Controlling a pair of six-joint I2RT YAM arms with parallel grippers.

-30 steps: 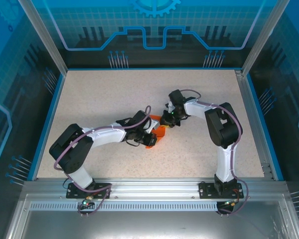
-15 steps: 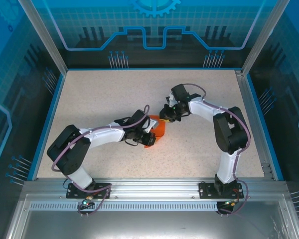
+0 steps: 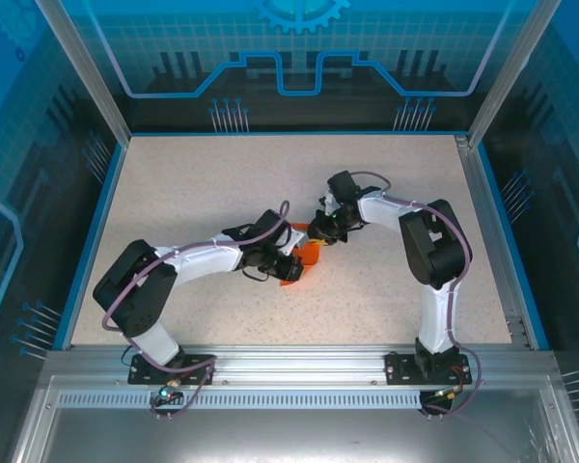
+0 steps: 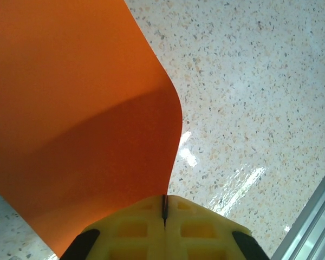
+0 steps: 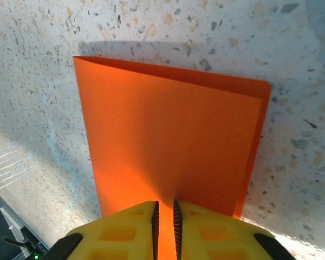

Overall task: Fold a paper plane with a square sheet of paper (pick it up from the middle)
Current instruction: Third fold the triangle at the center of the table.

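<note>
Speckled tabletop within blue-walled enclosure. Centre-left: left gripper clamped tight on one edge of folded orange sheet of paper, bent in a curve. Just right: right gripper over the sheet, fingers barely apart.

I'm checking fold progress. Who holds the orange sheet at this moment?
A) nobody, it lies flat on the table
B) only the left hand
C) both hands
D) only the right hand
B: the wrist views show the orange sheet pinched in the left hand, and the right hand's fingers apart over it.
</note>
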